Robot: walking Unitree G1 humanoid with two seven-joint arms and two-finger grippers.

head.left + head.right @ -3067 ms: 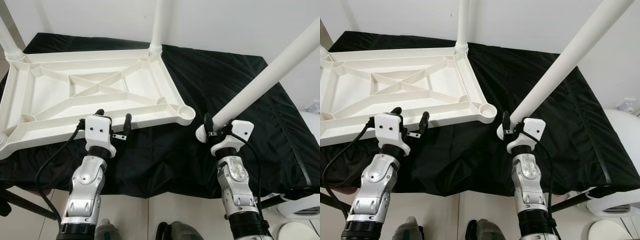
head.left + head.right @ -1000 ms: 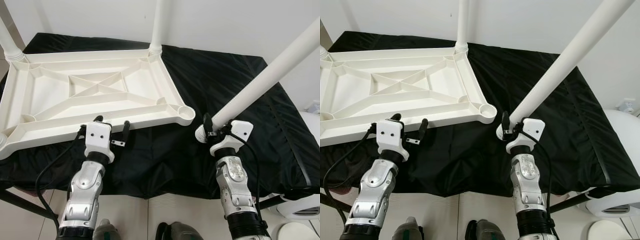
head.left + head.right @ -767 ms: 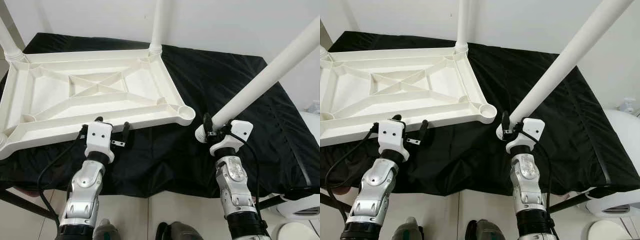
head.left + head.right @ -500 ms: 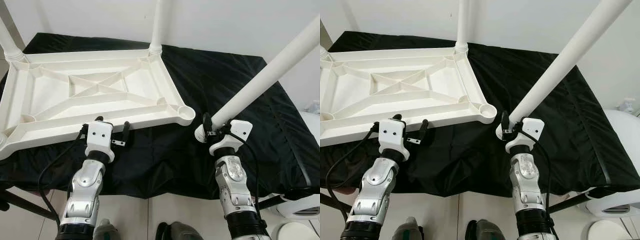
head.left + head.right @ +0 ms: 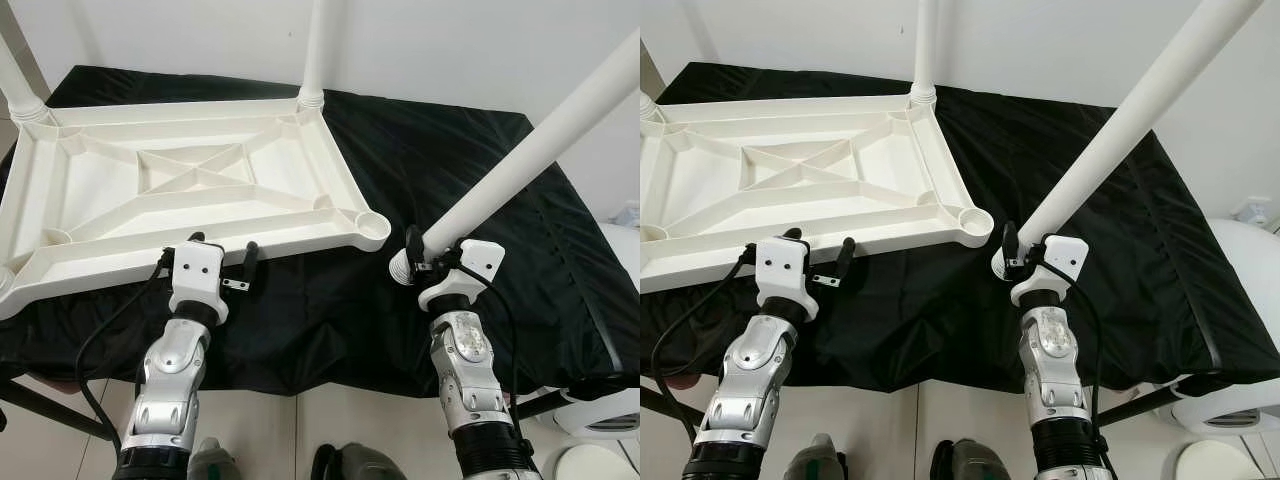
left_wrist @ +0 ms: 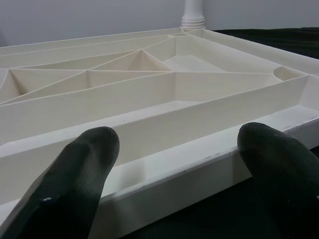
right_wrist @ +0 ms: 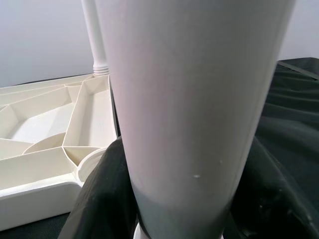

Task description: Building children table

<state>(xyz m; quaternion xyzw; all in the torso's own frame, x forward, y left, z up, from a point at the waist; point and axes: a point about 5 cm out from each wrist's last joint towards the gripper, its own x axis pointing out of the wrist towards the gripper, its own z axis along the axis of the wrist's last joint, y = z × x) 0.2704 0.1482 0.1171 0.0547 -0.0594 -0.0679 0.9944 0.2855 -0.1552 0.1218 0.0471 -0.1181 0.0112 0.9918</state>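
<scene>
My right gripper (image 5: 413, 257) clamped the loose table leg (image 5: 520, 165) tilted toward the empty corner socket (image 5: 371, 222), left gripper (image 5: 221, 250) fingers apart at the tabletop's (image 5: 180, 195) near edge to steady it.

— How's the light?
— Bright and even from overhead; the white tabletop (image 5: 190, 195) is evenly lit, its ribs casting soft shadows. The black cloth (image 5: 450, 150) beside it shows faint sheen.
— Sharpness?
— Head views crisp. In the wrist views the near black fingers (image 6: 75, 184) blur.
</scene>
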